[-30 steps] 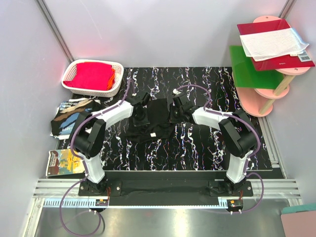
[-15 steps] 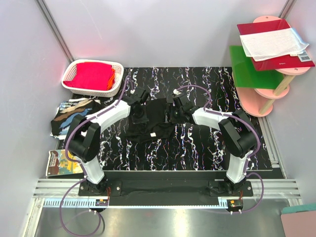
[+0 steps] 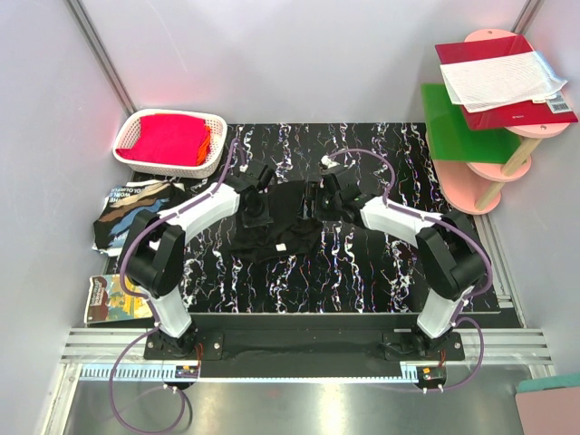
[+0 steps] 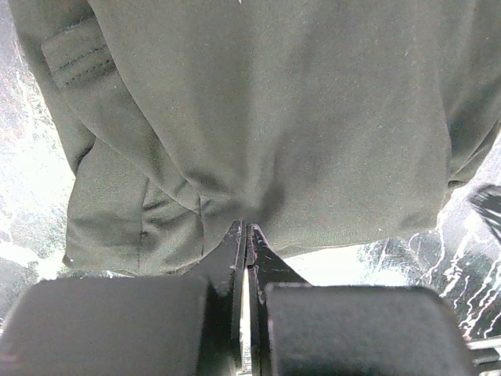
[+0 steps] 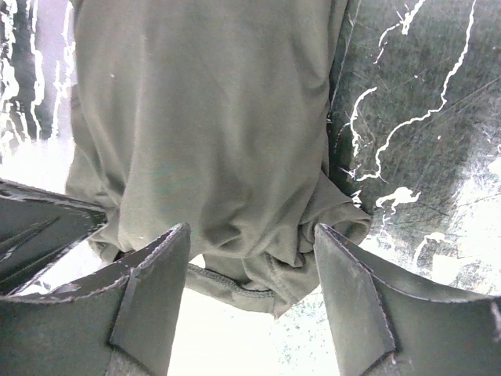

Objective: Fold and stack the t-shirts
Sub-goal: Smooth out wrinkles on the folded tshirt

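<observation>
Step in hand: folding one black t-shirt, which lies bunched on the bench at centre frame in the top view, between my two arms.
Left pincer: tips pressed together over the shirt's near hem; the left wrist view shows no cloth between the tips, so I judge it not clamped on the t-shirt.
Right pincer: jaws standing well apart, straddling a crumpled edge of the shirt without gripping it; cloth lies loose on the bench between them.
Other shirts: a printed dark t-shirt pile sits at left of frame, off the bench's edge, below the white basket of red cloth.
Progress (judgement): early in the fold; the shirt is a rough heap, not yet a rectangle, and nothing is stacked on the bench.
Next move calls for: the right pincer either to close on that crumpled edge or to back clear, so the left can grip the near hem and draw it across.
Risk: pulling one-sided may drag the whole heap rather than fold it.
</observation>
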